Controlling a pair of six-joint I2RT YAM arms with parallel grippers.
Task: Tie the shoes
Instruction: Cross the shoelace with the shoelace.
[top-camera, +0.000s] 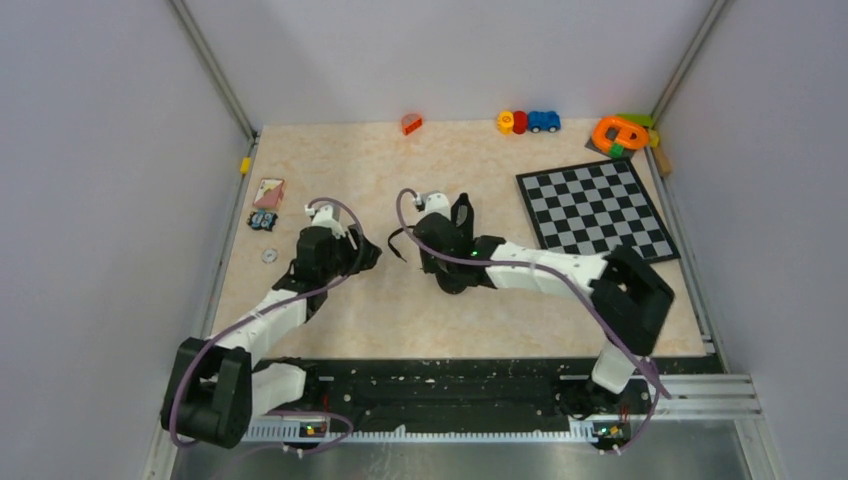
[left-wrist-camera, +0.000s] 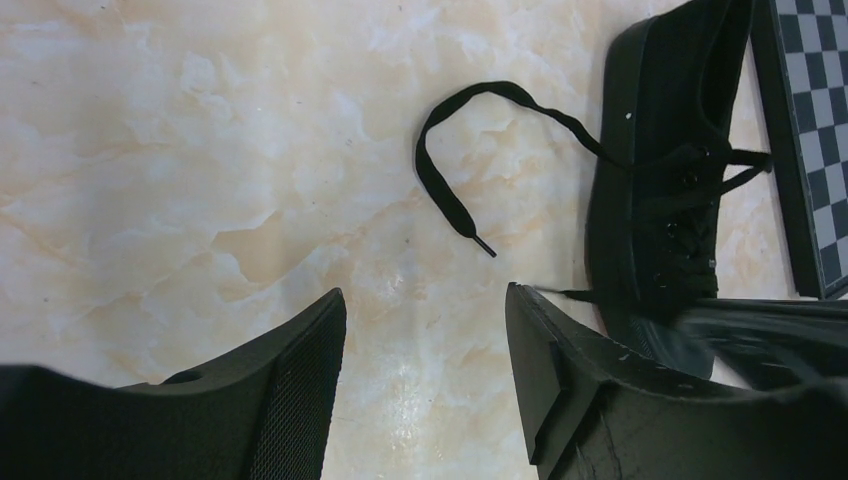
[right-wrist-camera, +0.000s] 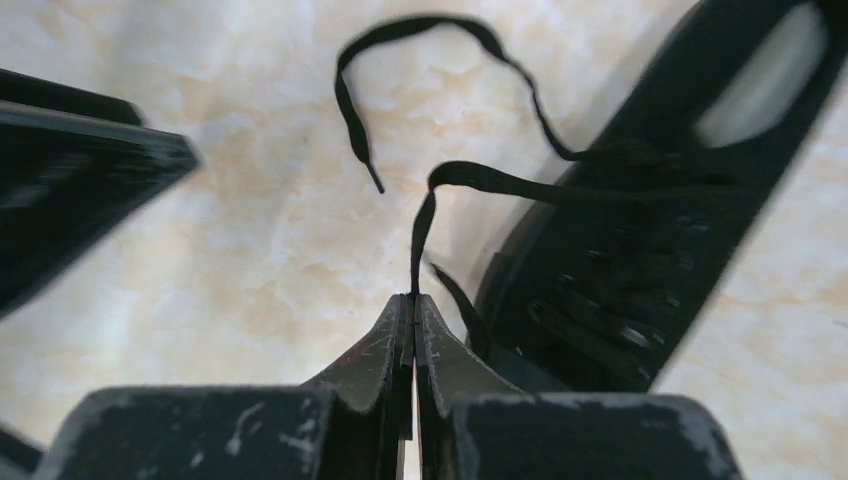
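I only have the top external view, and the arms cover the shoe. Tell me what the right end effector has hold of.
Observer: The right end effector is shut on a lace, pinched at its fingertips. The lace runs from there up to the shoe.
Operator: Report the second one.
Observer: The other lace lies loose on the table in an open loop. Its tip is free and nothing touches it.
Operator: Now give me the left side.
Observer: The left end effector is open and empty, and only bare table shows between its fingers. The shoe is off to one side of it.
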